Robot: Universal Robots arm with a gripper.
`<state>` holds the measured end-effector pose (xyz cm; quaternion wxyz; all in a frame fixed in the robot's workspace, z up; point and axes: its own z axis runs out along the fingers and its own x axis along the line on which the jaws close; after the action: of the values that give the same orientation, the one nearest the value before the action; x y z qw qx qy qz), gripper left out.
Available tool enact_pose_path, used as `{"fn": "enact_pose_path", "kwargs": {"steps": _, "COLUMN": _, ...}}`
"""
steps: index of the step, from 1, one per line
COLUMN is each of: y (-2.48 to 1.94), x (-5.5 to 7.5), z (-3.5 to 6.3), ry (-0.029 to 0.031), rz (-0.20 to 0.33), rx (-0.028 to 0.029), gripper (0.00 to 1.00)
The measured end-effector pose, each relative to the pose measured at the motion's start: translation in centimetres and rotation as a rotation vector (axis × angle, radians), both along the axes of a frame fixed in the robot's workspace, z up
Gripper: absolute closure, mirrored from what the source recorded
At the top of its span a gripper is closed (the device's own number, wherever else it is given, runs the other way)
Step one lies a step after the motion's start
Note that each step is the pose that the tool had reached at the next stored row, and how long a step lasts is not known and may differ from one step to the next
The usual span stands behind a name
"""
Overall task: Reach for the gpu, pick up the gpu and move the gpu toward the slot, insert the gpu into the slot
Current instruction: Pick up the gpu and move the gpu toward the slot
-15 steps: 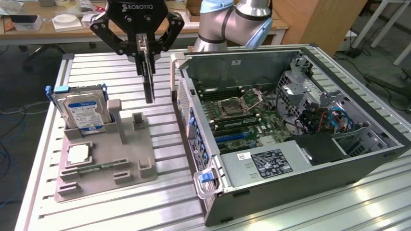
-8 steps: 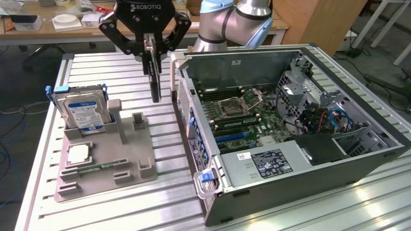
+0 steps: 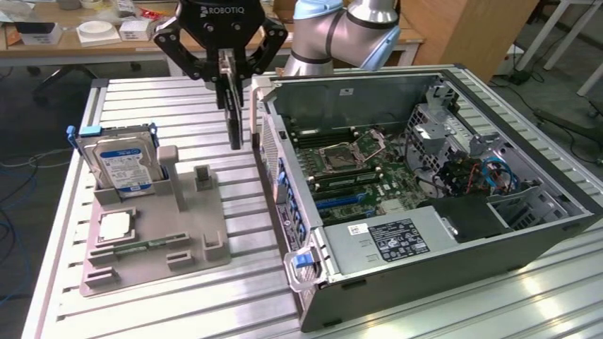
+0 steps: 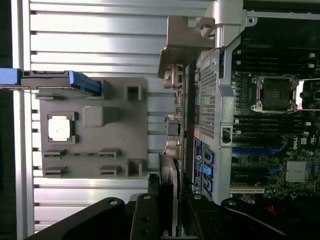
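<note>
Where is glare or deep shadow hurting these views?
Exterior view: glare streaks on the table slats at the exterior view's right; the gpu reads as a dark edge. Wrist view: the motherboard is dim, the jaws near-black in the foreground.

Matt dark gpu (image 3: 234,109), ribbed aluminium table (image 3: 179,304), grey plastic holder (image 3: 193,226), metal case (image 3: 377,92)

- gpu (image 3: 234,113) seen edge-on: fan face hidden, top edge covered by the tool (image 3: 229,78) fingers.
- arm (image 3: 344,28) cut off at the exterior view's upper edge.
- power-supply label (image 3: 400,240): text too small to read.
</note>
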<state>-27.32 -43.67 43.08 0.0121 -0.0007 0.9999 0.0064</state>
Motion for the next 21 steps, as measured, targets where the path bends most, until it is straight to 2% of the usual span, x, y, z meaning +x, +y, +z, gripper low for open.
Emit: {"fn": "enact_pose_path", "kwargs": {"steps": 21, "y": 0.0, "x": 1.7, "z": -0.01, "ry": 0.0, "rz": 0.0, "rx": 0.0, "gripper": 0.73}}
